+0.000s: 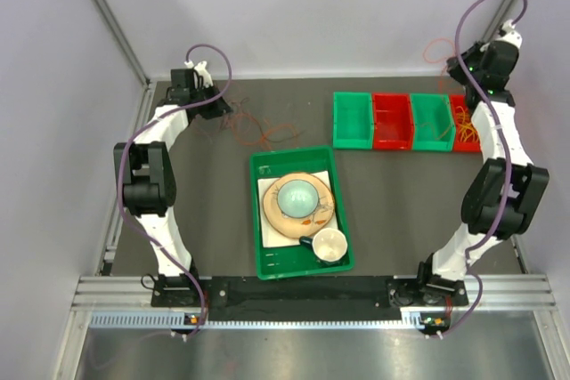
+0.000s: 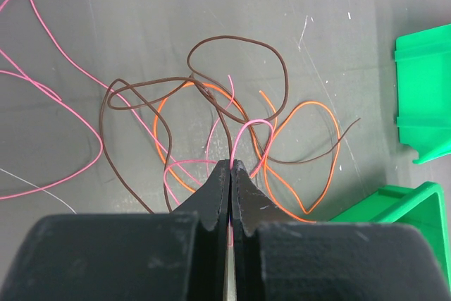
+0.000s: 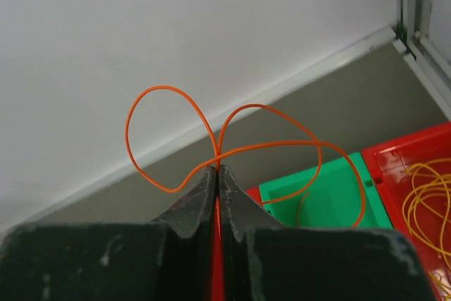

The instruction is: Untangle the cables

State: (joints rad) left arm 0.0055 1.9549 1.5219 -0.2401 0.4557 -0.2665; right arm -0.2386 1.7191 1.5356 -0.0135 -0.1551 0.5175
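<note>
Pinches a pink cable (image 2: 257,122) in the closed left pincer (image 2: 231,167), just above the brown-and-orange tangle (image 2: 224,114) lying on the table (image 2: 141,26). Clamps an orange cable (image 3: 163,89) in the closed right pincer (image 3: 216,170), raised near the red bin (image 3: 405,144). Risks cinching knots or dragging the whole tangle if pulled hard. Dark matte table, pale wall (image 3: 141,19) behind.

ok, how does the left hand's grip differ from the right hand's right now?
Left hand pinches a thin pink wire; right hand pinches a thin orange wire. Left hangs over a brown-orange-pink tangle on the dark table; right's wire loops in air before the white wall. Both are shut.
</note>
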